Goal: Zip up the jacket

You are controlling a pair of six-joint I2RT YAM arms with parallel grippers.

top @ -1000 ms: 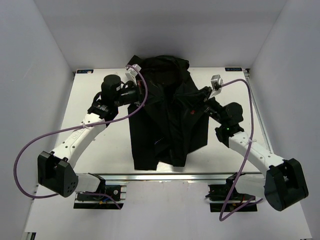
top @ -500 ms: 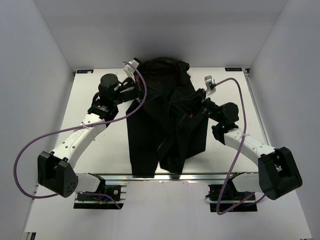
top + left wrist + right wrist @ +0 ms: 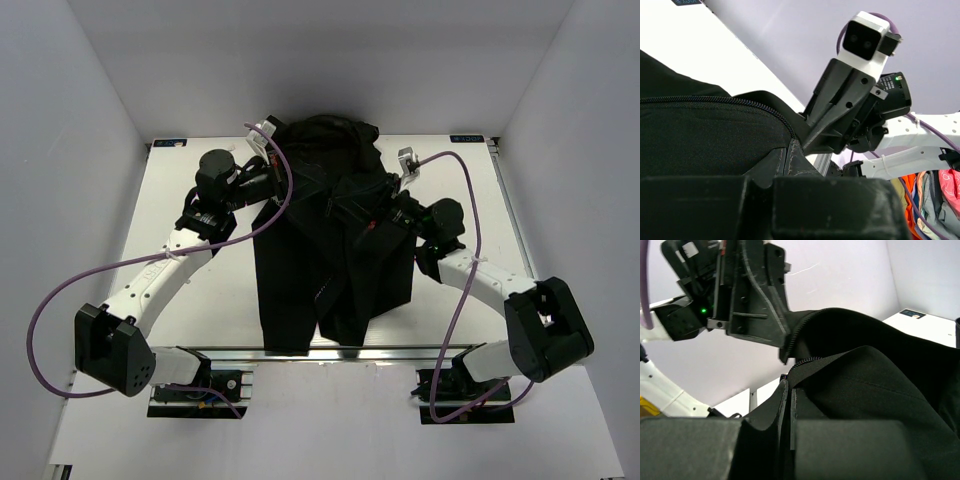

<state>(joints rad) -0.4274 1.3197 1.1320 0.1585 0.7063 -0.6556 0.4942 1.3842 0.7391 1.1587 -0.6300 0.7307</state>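
Note:
The black jacket (image 3: 335, 270) hangs bunched between both grippers above the white table (image 3: 200, 300), its lower hem drooping to the front edge. My left gripper (image 3: 303, 188) is shut on a fold of jacket fabric beside a row of zipper teeth (image 3: 715, 100); its fingertips (image 3: 792, 152) are pressed together. My right gripper (image 3: 350, 205) is shut on the opposite jacket edge (image 3: 875, 390) just below the zipper teeth (image 3: 807, 360). The two grippers face each other closely: the right one (image 3: 840, 120) shows in the left wrist view and the left one (image 3: 750, 300) in the right wrist view.
A metal rail (image 3: 330, 350) runs along the table's front edge under the jacket hem. White walls enclose the table on the left, right and back. Purple cables (image 3: 60, 300) loop from both arms. Coloured cloths (image 3: 940, 195) lie beyond the table.
My right arm has swung left with its side of the jacket, closing the gap to my left gripper. The jacket's hem has shifted slightly toward the table's front edge.

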